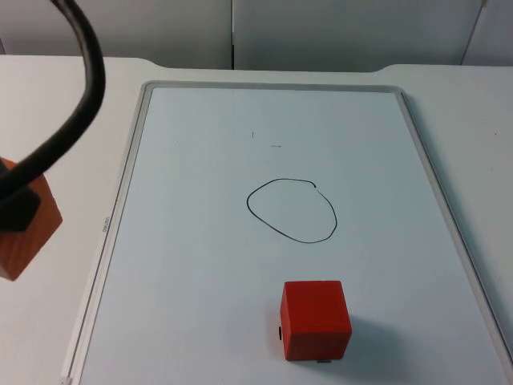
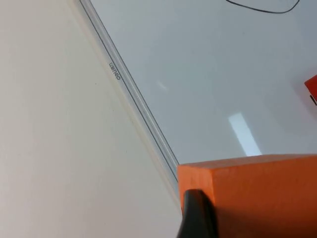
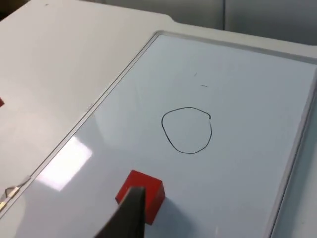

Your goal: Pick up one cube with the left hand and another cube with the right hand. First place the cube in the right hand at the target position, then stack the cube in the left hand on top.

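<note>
From the top, an orange cube is seen off the whiteboard, gripped by the left gripper. A red cube sits below the drawn circle.

In the left wrist view, the orange cube is pinched by a fingertip.

In the right wrist view, the red cube is seen on the whiteboard, near the right gripper's fingertip; whether it is open cannot be told.

- A matte orange cube sits close to the camera, with a black fingertip of the left pincer against its face.
- A glossy whiteboard with a silver frame lies on the off-white counter.
- A black drawn outline and a red cube's corner mark the board's far part.
</note>
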### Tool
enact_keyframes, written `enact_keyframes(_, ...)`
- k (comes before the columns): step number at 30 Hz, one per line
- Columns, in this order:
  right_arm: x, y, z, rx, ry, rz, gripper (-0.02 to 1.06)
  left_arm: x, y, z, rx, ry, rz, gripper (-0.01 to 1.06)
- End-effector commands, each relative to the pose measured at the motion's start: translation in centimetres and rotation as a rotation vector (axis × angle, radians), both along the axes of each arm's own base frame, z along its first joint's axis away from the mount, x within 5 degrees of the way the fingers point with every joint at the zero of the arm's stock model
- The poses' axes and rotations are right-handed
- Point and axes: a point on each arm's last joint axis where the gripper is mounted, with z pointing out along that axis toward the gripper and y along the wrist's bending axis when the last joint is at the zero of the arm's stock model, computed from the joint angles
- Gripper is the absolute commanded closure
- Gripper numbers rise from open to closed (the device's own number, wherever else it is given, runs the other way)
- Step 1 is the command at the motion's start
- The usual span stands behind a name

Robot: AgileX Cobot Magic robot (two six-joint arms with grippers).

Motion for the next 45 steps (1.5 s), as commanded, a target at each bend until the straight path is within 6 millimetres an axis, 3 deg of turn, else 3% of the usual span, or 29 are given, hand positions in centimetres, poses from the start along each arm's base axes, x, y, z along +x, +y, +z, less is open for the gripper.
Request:
enact_keyframes(1,2.2,0.0,1.1,-0.023,-0.006,0.030,0.04,-0.1,-0.1,0.2,-0.024,-0.009,0.002,0.73)
enact_keyframes(5,6.4,0.4,3.1,-0.017,0.037,0.133,0.04,-0.1,-0.2,0.2,-0.026,-0.014,0.002,0.73)
enact_keyframes(6,6.4,0.4,3.1,-0.017,0.037,0.133,0.04,-0.1,-0.2,0.2,-0.026,-0.014,0.002,0.73)
enact_keyframes(10,10.0,1.2,4.9,0.022,0.069,0.259,0.04,-0.1,-0.2,0.2,-0.030,-0.011,0.003,0.73)
enact_keyframes(12,10.9,1.4,5.2,0.025,0.076,0.277,0.04,-0.1,-0.2,0.2,-0.032,-0.010,0.004,0.73)
enact_keyframes(18,14.1,5.2,7.7,-0.129,-0.019,0.418,0.04,-0.1,-0.2,0.2,-0.032,-0.010,0.004,0.73)
enact_keyframes(21,15.2,8.3,7.1,-0.340,0.007,0.490,0.04,-0.1,-0.2,0.2,-0.032,-0.010,0.004,0.73)
enact_keyframes(22,15.2,8.3,7.1,-0.340,0.007,0.490,0.04,-0.1,-0.2,0.2,-0.032,-0.010,0.004,0.73)
enact_keyframes(25,15.6,11.5,4.6,-0.559,0.066,0.574,0.04,-0.1,-0.2,0.2,-0.032,-0.010,0.004,0.73)
enact_keyframes(26,15.6,11.5,4.6,-0.559,0.066,0.574,0.04,-0.1,-0.2,0.2,-0.032,-0.010,0.004,0.73)
enact_keyframes(30,16.0,15.5,0.6,-0.668,0.188,0.678,0.04,-0.1,-0.2,0.2,-0.032,-0.010,0.004,0.73)
enact_keyframes(31,16.0,15.5,0.6,-0.668,0.188,0.678,0.04,-0.1,-0.2,0.2,-0.032,-0.010,0.004,0.73)
enact_keyframes(34,16.9,17.6,-2.6,-0.728,0.254,0.750,0.04,-0.1,-0.2,0.2,-0.032,-0.010,0.004,0.73)
enact_keyframes(41,18.5,19.1,-7.6,-0.802,0.401,0.805,0.07,-0.1,-0.2,0.2,-0.032,-0.010,0.004,0.73)
enact_keyframes(45,18.8,19.6,-9.3,-0.804,0.455,0.816,0.10,-0.1,-0.2,0.2,-0.032,-0.010,0.004,0.73)
